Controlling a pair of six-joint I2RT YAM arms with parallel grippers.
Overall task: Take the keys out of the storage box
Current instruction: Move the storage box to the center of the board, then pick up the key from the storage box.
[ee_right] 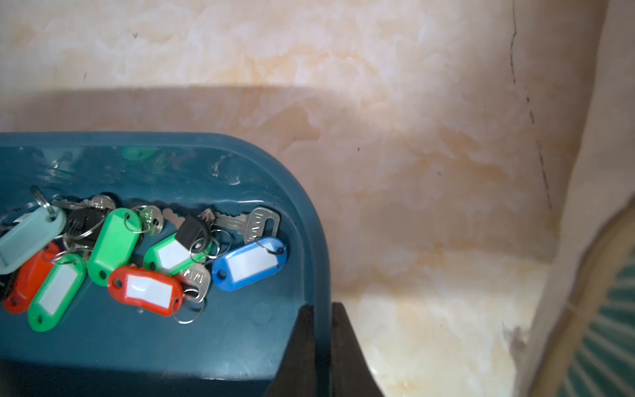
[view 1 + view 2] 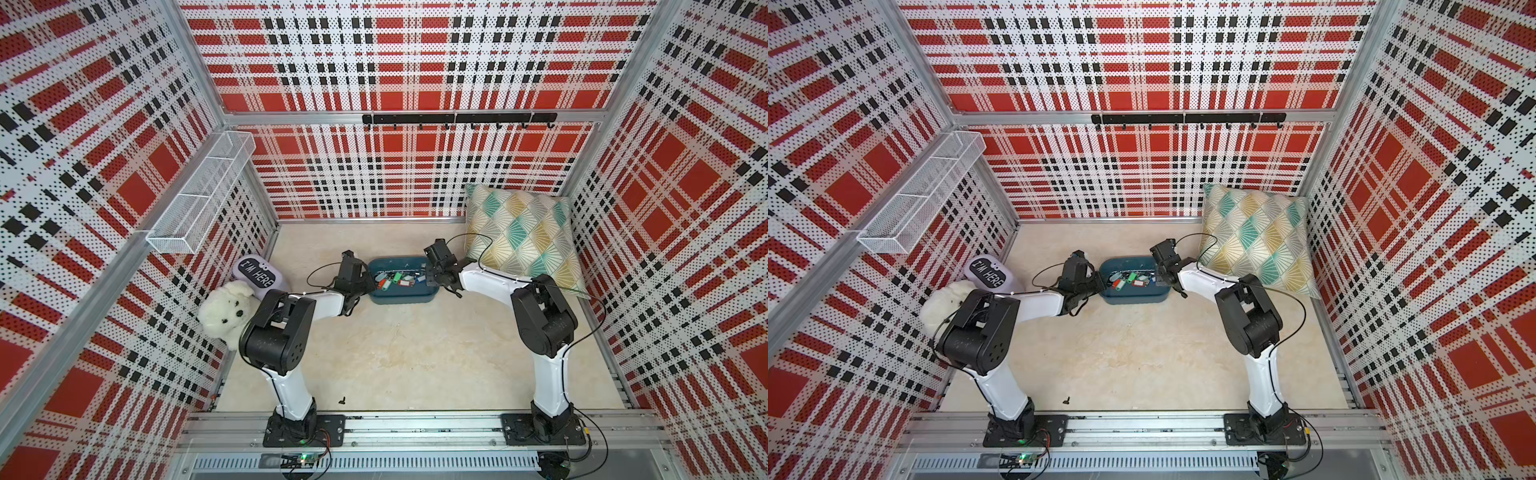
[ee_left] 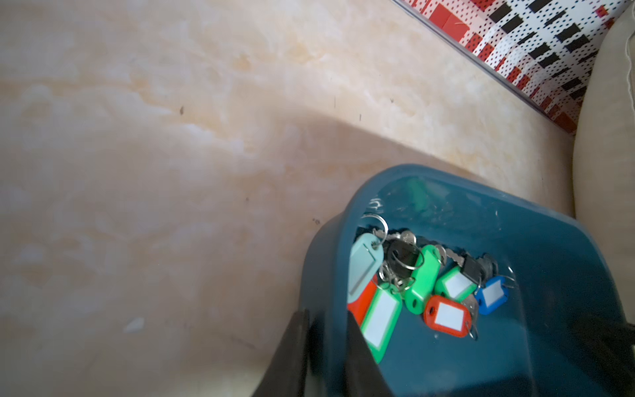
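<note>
In both top views the storage box (image 2: 401,300) (image 2: 1133,297) sits mid-bench (image 2: 395,357) between my two arms, with the keys (image 2: 394,279) heaped inside it. The left gripper (image 2: 365,286) is at one short end and the right gripper (image 2: 433,277) at the other. The jaws are too small to read from up here.

Left wrist view: the left gripper's fingers (image 3: 292,357) straddle the box's end wall, one outside and one inside, and look pinched on it. The keys (image 3: 419,285) lie just beyond, none touched.

Right wrist view: the right gripper (image 1: 323,330) is clamped the same way on the opposite wall, near the blue-tagged key (image 1: 249,263).

I judge this to be the two-handed hold before letting go. Next I'd need both grippers to let go of the box, then reach in and take the keys out.
</note>
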